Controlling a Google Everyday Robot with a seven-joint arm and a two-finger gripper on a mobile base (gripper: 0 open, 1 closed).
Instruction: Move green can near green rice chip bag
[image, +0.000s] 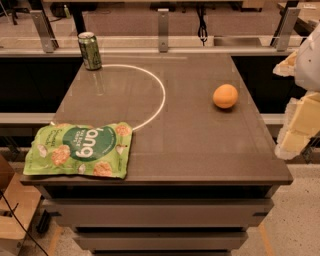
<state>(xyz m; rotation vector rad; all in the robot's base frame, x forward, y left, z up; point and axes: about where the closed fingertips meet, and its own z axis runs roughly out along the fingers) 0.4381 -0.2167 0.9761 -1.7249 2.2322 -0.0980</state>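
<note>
Table (190, 140), hand (298, 115) beyond right edge

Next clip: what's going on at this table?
Nothing is being handled yet. The can stands upright at the far left corner of the table, well apart from the bag, which lies flat at the near left corner. An orange sits on the right side. The gripper hangs at the right edge of the view, beside the table, touching none of them. The can has not been brought near the bag.
</note>
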